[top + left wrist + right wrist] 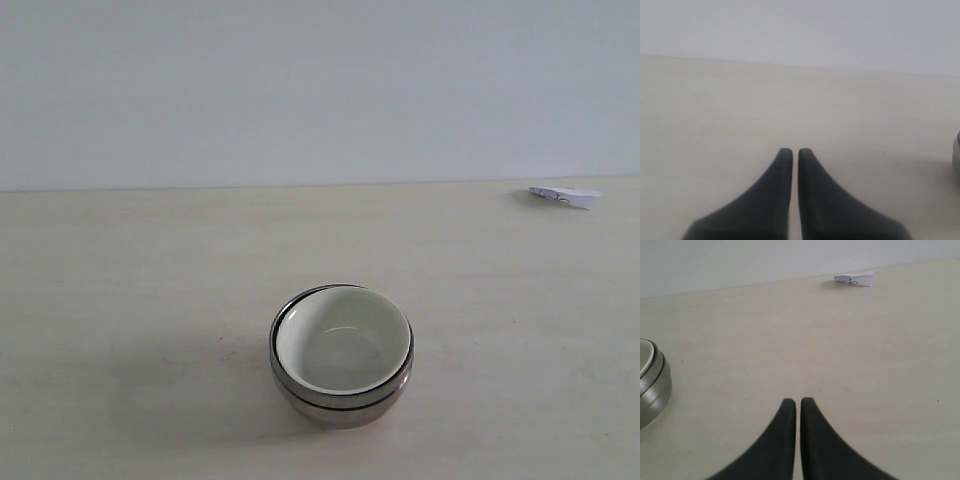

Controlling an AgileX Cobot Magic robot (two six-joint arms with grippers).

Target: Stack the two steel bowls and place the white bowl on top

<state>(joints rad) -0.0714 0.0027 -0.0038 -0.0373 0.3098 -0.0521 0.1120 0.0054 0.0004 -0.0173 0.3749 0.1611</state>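
The two steel bowls [340,398] stand nested as one stack on the pale table, near the front middle of the exterior view. The white bowl [343,340] sits inside the top one, its cream rim showing above the steel. Neither arm shows in the exterior view. My left gripper [795,151] is shut with nothing between its dark fingers, well away from the stack, whose steel side [956,155] just shows at the frame's edge. My right gripper [797,401] is shut and empty too, with the stack [652,385] off to one side.
A small folded white paper [566,195] lies at the table's far right, near the back edge; it also shows as the paper [855,278] in the right wrist view. A plain pale wall rises behind the table [120,260].
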